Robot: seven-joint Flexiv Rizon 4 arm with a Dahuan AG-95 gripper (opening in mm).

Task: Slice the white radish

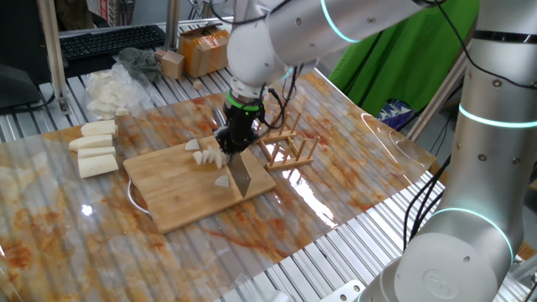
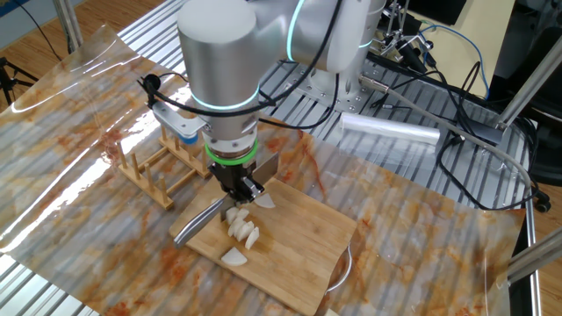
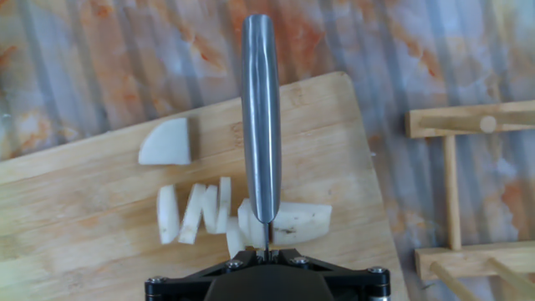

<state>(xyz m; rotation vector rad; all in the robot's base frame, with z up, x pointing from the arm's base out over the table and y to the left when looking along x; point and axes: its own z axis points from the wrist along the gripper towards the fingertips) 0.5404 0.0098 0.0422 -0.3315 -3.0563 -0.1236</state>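
The gripper (image 1: 232, 144) is clamped on a steel knife (image 3: 261, 125), pointing straight down over the bamboo cutting board (image 1: 180, 201) on the bench. The white radish (image 3: 288, 224) lies beneath the blade, several slices fanned beside it. A clean cut likely needs a vertical, even press.

Wooden rack (image 1: 287, 147) beside board (image 1: 180, 197) (right) — obstacle
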